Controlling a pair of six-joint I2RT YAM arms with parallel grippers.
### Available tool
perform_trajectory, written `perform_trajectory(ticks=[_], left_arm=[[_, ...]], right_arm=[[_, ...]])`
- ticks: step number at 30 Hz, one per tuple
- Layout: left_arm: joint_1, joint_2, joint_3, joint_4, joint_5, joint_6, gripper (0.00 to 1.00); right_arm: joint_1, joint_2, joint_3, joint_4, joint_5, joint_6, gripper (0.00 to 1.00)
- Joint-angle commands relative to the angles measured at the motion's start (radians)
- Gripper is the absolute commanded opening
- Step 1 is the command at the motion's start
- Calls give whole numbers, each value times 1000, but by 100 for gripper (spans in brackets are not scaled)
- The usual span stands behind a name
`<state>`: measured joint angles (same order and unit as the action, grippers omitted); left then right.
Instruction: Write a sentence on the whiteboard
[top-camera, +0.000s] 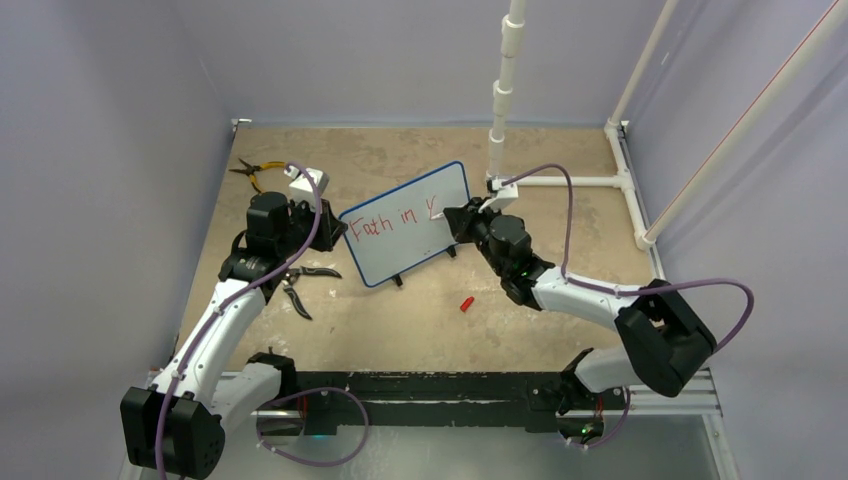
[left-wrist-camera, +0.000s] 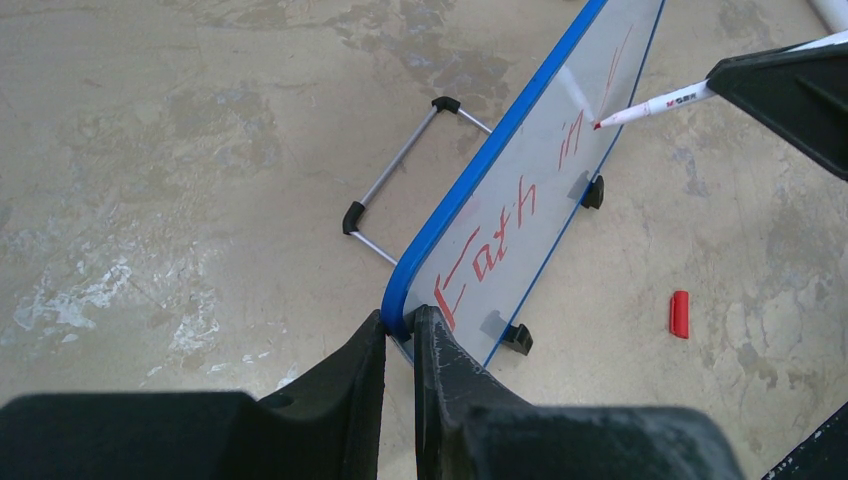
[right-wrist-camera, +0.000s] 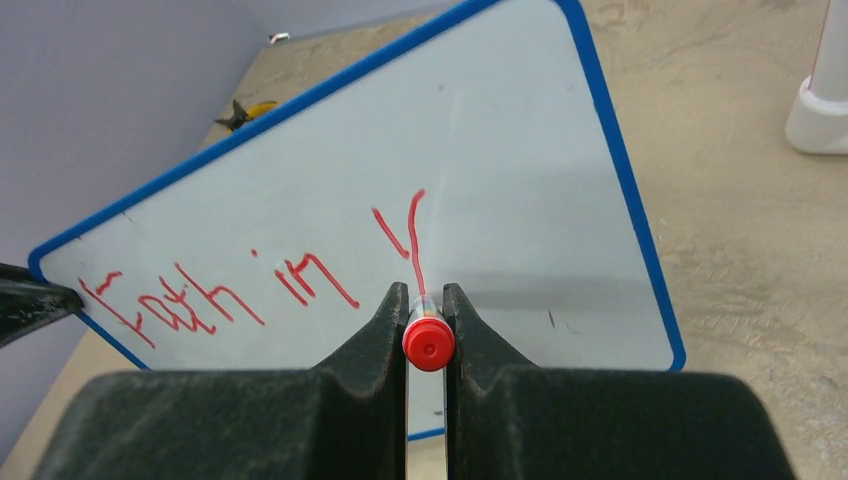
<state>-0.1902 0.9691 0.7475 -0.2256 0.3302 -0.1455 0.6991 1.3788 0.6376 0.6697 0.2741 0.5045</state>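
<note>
Left claw (left-wrist-camera: 400, 328) first: pinched tight on the whiteboard (top-camera: 405, 255) frame at its 9 o'clock corner, likely to brace it against the pen's push. Right claw (right-wrist-camera: 427, 305) clamped on the red marker (right-wrist-camera: 428, 342), tip at the board face, partway into the sentence (top-camera: 392, 222): "Faith in", then a Y-like stroke. Stands mid-tabletop (top-camera: 380, 330), propped on its feet, long axis running 8 to 2 o'clock, face turned toward 5.

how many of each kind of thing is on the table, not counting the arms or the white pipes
whiteboard: 1
marker: 1
red marker cap: 1
pliers: 2 (yellow-handled pliers, black-handled pliers)
total: 5
</note>
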Motion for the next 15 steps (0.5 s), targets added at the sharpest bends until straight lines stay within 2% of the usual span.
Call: perform_trajectory(ticks=[1, 10, 15], left_arm=[[1, 8, -6, 8, 10, 14, 0], [0, 7, -8, 8, 7, 15, 0], [0, 5, -8, 7, 6, 15, 0]], right_arm=[[-4, 21, -14, 30, -31, 8, 0], [-4, -63, -15, -9, -38, 34, 0], [-12, -115, 8, -33, 24, 9, 0]])
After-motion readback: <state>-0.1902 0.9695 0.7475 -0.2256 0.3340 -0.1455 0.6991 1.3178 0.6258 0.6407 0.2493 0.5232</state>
